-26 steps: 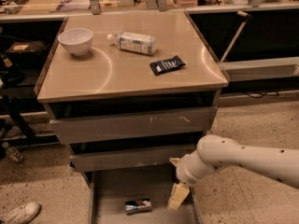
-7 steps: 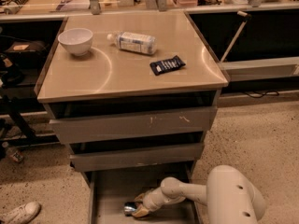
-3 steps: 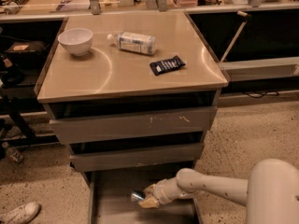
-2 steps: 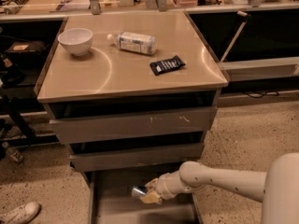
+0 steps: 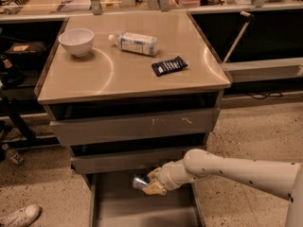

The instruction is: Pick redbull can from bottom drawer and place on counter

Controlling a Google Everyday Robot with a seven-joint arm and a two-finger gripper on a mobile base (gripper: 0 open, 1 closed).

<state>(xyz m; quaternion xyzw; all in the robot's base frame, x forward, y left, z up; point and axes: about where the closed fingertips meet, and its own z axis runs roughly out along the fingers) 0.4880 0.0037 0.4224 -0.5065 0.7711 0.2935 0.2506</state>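
While gripped, redbull can (image 5: 139, 181): well below the counter (image 5: 128, 74), roughly under the middle of its front edge, seemingly clear of the drawer floor, showing only one shiny silver end.
Bottom drawer (image 5: 142, 211): lowest of all beneath the counter, pulled out toward the camera.
Gripper (image 5: 150, 183): closed around the can's body, with pale fingers (image 5: 154, 190) above and below it, under the counter's front.
Handling: probably light, rigid yet thin-walled, so dentable under a hard squeeze; smooth metal, likely slippery; round, so apt to roll if laid sideways on the counter.
Hold: best across the mid-body, not the rimmed ends; judged adequate as is.
Arm (image 5: 236, 170): reaching in from below and right of the counter.
Counter top: snack packet (image 5: 169, 65) right of centre, bottle (image 5: 135, 43) lying behind it, bowl (image 5: 76, 41) far left; front-left judged the likeliest set-down spot.
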